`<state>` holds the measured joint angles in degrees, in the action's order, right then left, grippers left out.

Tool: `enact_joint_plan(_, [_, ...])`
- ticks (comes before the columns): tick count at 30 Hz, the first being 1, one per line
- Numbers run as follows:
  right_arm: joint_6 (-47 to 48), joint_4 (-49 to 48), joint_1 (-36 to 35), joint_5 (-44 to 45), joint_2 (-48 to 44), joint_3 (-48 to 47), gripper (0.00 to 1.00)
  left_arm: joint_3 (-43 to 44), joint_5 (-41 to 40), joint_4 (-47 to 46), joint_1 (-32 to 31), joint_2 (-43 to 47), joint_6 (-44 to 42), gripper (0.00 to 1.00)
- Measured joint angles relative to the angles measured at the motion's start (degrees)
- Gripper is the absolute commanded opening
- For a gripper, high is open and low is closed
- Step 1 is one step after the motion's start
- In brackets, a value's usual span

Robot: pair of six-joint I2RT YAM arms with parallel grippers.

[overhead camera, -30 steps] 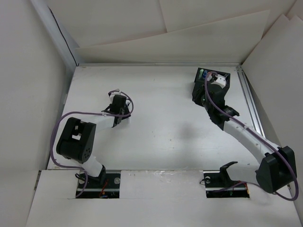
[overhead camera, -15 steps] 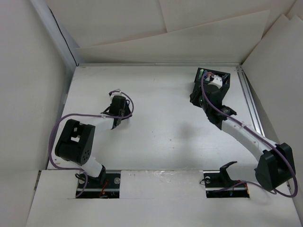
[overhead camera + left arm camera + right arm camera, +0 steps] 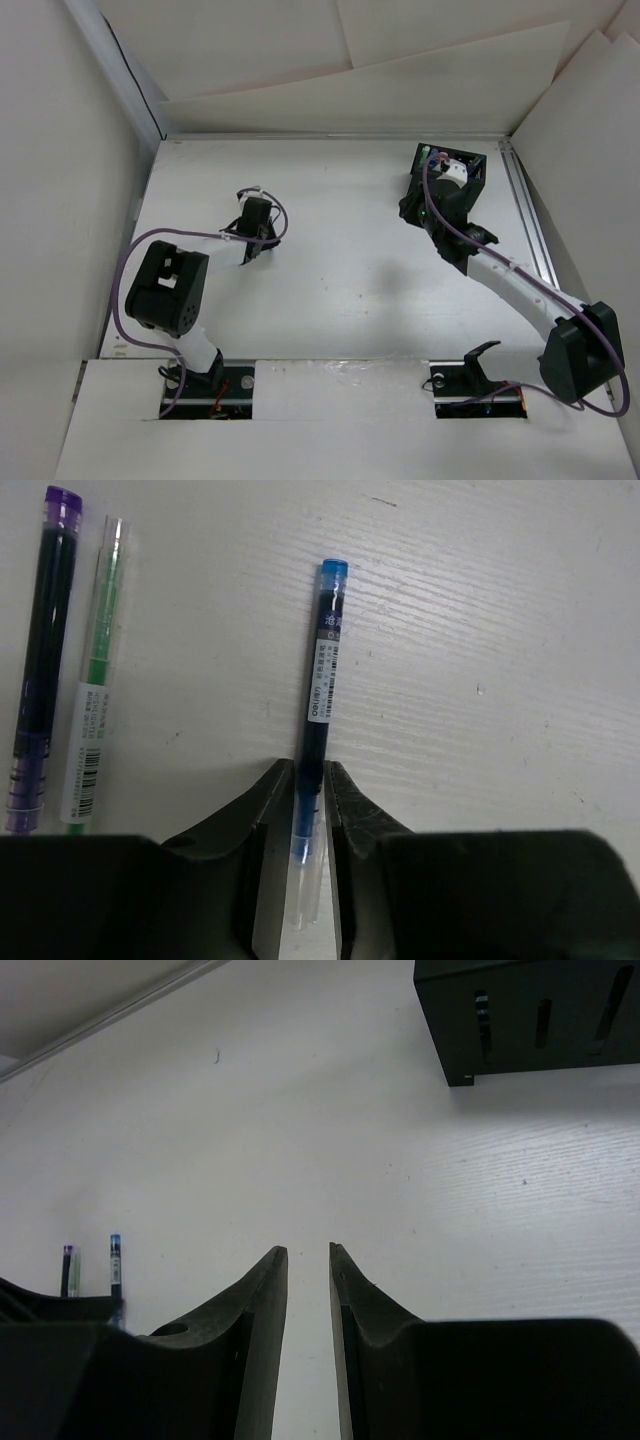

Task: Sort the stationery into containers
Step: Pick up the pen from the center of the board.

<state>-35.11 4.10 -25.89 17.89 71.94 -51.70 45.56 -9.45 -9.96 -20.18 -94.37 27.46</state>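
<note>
A blue pen (image 3: pixel 322 670) lies on the white table, and my left gripper (image 3: pixel 312 780) is shut on its clear lower end, one finger touching each side. A purple pen (image 3: pixel 40 670) and a green pen (image 3: pixel 95 680) lie side by side to its left. In the top view the left gripper (image 3: pixel 247 252) is at mid-left. My right gripper (image 3: pixel 308 1255) is empty, its jaws a narrow gap apart; it hovers just in front of the black organiser box (image 3: pixel 530 1015). The box stands at the back right (image 3: pixel 476 166), and the right gripper (image 3: pixel 412 206) is beside it.
White board walls enclose the table. A metal rail (image 3: pixel 530 215) runs along the right edge by the box. The right wrist view shows the blue pen (image 3: pixel 115 1260) and purple pen (image 3: pixel 67 1268) far off, behind the dark left gripper body (image 3: pixel 40 1305).
The right gripper has drawn back a little from the box towards the left. The left wrist has shifted slightly away from its base and turned over the pens.
</note>
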Motion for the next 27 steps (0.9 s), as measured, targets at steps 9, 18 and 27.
enact_joint_plan(9, [0.2,0.0,-0.1,0.3,0.0,0.0,0.43,2.2,-2.9,2.6,-2.0,-1.3,-0.6,0.0])
enact_joint_plan(18, [0.8,0.1,-3.2,-7.7,3.8,-4.6,0.66,0.5,-0.8,2.5,-4.9,4.6,-0.7,0.0])
enact_joint_plan(27, [-0.1,-1.8,-7.5,-16.8,12.8,-7.4,0.71,-0.7,5.2,-3.8,-15.8,9.6,-0.6,0.0])
